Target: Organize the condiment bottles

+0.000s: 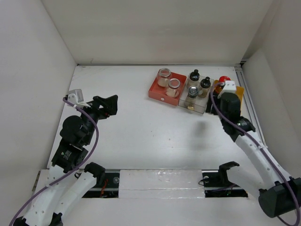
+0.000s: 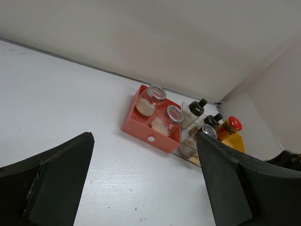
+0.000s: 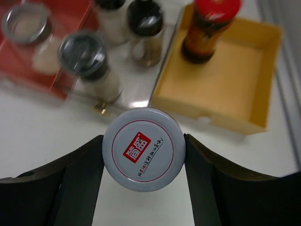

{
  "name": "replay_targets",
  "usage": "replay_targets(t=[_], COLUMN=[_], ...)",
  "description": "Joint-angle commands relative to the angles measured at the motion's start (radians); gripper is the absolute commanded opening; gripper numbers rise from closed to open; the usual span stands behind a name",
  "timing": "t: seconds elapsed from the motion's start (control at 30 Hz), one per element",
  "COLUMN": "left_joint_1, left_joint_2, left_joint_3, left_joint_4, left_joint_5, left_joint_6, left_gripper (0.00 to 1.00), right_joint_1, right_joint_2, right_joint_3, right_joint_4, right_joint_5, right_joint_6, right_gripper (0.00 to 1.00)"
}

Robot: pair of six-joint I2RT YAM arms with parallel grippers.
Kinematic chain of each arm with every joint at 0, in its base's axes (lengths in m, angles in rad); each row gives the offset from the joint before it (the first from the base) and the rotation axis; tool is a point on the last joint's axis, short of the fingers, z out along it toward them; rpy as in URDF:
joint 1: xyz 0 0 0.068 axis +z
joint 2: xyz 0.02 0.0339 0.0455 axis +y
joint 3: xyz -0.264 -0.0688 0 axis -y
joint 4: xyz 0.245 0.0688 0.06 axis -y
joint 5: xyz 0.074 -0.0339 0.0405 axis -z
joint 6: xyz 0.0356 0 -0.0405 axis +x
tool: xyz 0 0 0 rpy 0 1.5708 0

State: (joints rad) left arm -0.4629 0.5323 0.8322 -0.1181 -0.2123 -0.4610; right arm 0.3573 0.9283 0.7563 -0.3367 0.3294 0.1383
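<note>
— While both arms sit at the near edge of the white table (image 1: 141, 141), what is laid out on it?
— Three square trays stand side by side at the far right. The red tray (image 1: 156, 95) holds two silver-lidded jars (image 1: 164, 75) of pale powder. The clear tray (image 1: 194, 106) next to it holds three small bottles, two of them black-capped bottles (image 1: 194, 74). The yellow tray (image 3: 235, 70) holds one dark bottle with a red lid (image 3: 211, 21) in a far corner; the rest of its floor is bare.
— And the grippers?
— The left gripper (image 2: 145, 155) hangs well apart from the trays, fingers spread wide, holding nothing. The right gripper (image 3: 143, 146) is clamped on a white-lidded jar (image 3: 143, 162) with a red label, carried above the table just short of the yellow tray's near edge.
— Which step is this?
— Most likely the carry of a jar to its tray. I judge the next move calls for going forward over the yellow rim, lowering onto the bare floor without touching the red-lidded bottle, then parting the fingers.
</note>
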Motion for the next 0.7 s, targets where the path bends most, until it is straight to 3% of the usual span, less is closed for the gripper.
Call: replay_targets(t=[0.0,0.17,0.33,0.67], left_joint_1=[0.003,0.003,0.003,0.003], left_joint_2=[0.027,0.038,0.028,0.046], left_joint_3=[0.022,0.022,0.022,0.022], left_joint_4=[0.037,0.037,0.037,0.037], left_joint_5=[0.013,0.025,0.016,0.016], left_joint_6=[0.007,-0.002,-0.002,-0.002], left_gripper=[0.88,0.92,0.95,0.95], right_joint_1=[-0.163,-0.375,-0.522,-0.619], right_joint_2=[0.013,0.133,0.343,0.671], right_joint_3=[0.141,0.138,0.254,0.42], right_joint_4=[0.192,0.416,0.467,0.565], right_joint_5=[0.065,-0.093,-0.166,-0.231], right_joint_6=[-0.066,-0.037,-0.037,-0.016], right_gripper=[0.45,0.44,0.46,0.49])
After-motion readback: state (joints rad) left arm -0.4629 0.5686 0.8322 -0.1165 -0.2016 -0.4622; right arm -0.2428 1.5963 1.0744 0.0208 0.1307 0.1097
